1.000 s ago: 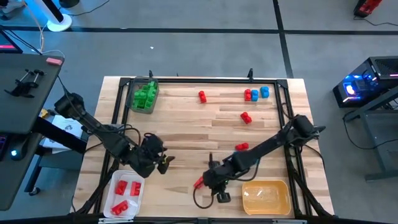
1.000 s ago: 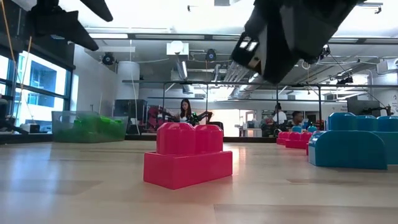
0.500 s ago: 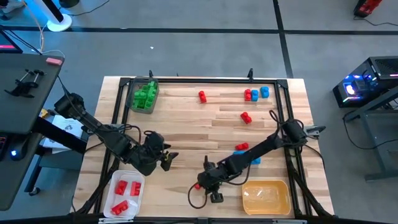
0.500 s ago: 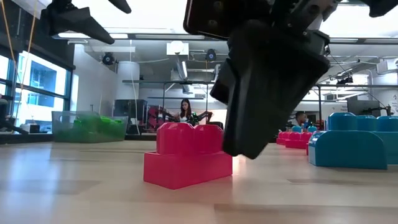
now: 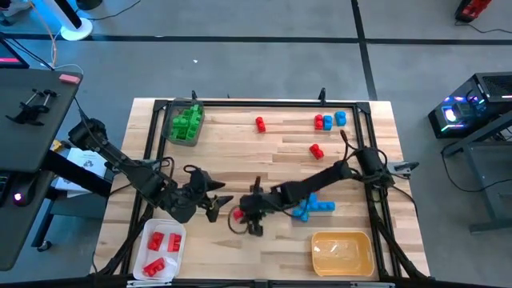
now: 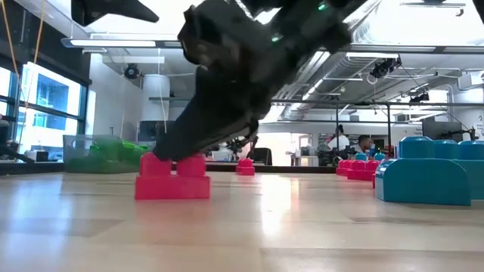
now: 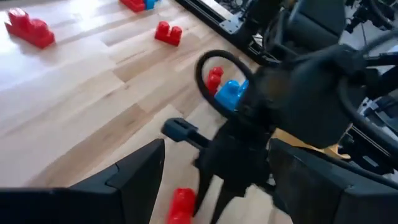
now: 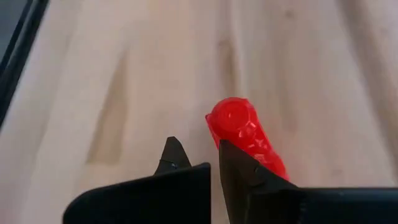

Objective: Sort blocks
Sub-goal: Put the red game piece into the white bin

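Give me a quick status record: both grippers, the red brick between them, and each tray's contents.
right gripper: shut, fingertips beside small red plastic brick, not around it
left gripper: open, near that brick
white tray: holds sorted red bricks
grey tray: holds green bricks
yellow tray: no bricks seen

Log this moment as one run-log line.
right gripper: shut, pushing red block | left gripper: open, waiting beside it | white tray: holds red blocks

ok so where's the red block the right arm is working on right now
In the high view the red block lies on the table's near middle, between the left gripper and the right gripper, which touches it.
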Tool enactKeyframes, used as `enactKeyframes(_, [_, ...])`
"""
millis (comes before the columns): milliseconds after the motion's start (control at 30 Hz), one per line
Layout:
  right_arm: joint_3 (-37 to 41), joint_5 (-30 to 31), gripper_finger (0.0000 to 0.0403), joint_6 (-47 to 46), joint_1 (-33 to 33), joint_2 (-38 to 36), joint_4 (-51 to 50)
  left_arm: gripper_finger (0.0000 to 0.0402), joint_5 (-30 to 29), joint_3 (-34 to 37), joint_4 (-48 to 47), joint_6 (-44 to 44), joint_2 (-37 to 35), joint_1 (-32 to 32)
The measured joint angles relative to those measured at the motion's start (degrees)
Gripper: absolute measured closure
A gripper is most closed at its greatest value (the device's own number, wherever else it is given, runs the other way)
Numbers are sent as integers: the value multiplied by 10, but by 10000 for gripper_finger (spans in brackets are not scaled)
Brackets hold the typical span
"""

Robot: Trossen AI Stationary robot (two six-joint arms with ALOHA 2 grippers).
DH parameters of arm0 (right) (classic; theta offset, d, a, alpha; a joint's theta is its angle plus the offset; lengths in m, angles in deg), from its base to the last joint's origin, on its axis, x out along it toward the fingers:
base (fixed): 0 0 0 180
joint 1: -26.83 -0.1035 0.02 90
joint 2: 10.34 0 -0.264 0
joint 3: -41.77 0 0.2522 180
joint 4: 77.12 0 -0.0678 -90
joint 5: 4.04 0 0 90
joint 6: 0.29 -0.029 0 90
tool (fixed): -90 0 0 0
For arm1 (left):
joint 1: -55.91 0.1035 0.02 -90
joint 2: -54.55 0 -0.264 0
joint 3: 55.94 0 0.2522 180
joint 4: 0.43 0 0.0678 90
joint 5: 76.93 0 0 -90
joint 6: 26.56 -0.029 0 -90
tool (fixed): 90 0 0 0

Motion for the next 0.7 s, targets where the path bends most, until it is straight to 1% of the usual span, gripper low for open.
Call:
enactKeyframes(100, [-14,-37,403,-15,20,-4,-10,128,-4,0,0,-15,-6,1])
enactKeyframes(167, [-22,-59,403,-12,25,-20,-16,128,-3,0,0,-25,-11,4])
enactKeyframes(267, [-28,-61,403,16,21,-63,-55,128,7,0,-1,-41,-22,4])
enactKeyframes(367, [-28,-36,403,41,15,-120,-145,128,36,0,-8,-65,-38,4])
enactKeyframes(433, [-28,-20,403,44,13,-160,-212,128,64,0,-21,-82,-52,4])
enactKeyframes(533, [-27,7,403,43,6,-221,-301,128,89,0,-46,-88,-64,4])
enactKeyframes(633, [-16,41,403,24,-5,-278,-374,128,107,0,-57,-95,-51,16])
enactKeyframes(700, [-5,71,403,-5,-14,-317,-418,128,148,0,-39,-101,-26,44])
